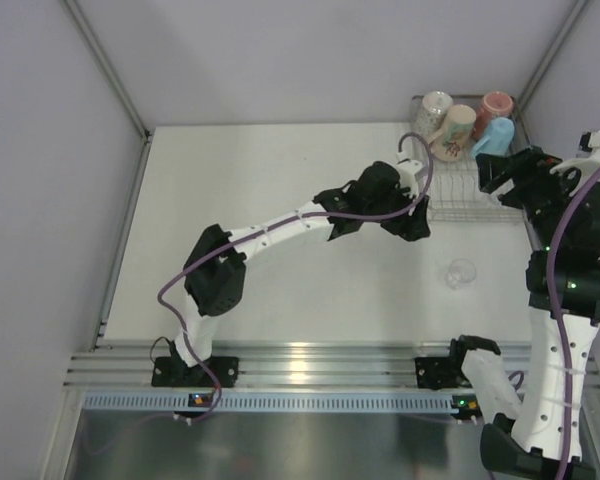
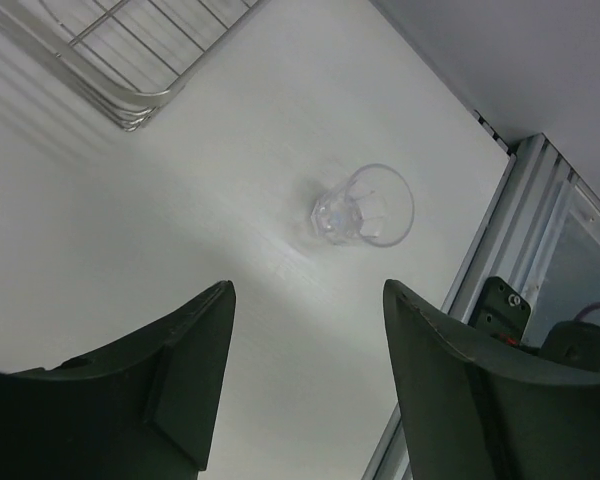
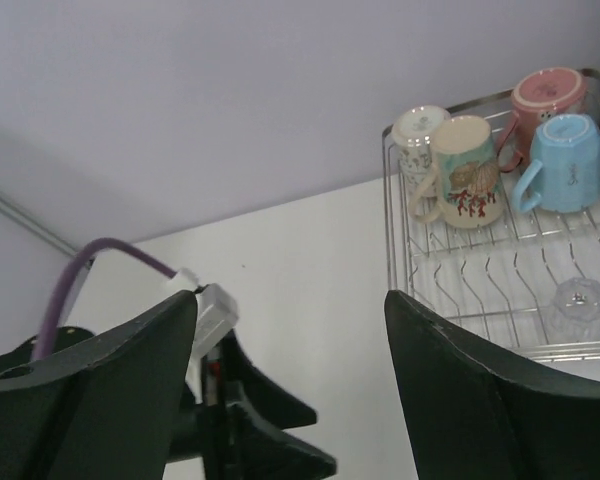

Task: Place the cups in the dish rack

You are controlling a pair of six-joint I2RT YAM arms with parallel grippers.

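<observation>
Four cups stand together at the far end of the dish rack [image 3: 388,220]: a white patterned one [image 3: 418,135], a cream patterned one [image 3: 467,175], a pinkish-red one [image 3: 545,95] and a light blue one [image 3: 568,165]. From above they show in the rack [image 1: 460,205] as white [image 1: 435,105], cream [image 1: 456,130], red [image 1: 497,105] and blue [image 1: 493,138]. My left gripper [image 1: 417,222] hangs just left of the rack's near corner [image 2: 130,105], open [image 2: 308,300] and holding nothing. My right gripper [image 1: 492,176] sits at the rack's right side, open [image 3: 292,310] and empty.
A clear glass [image 1: 460,272] [image 2: 365,207] lies on the white table in front of the rack. Another clear glass [image 3: 580,305] sits inside the rack near its front rim. The left arm's end [image 3: 230,420] shows low in the right wrist view. Walls close in behind.
</observation>
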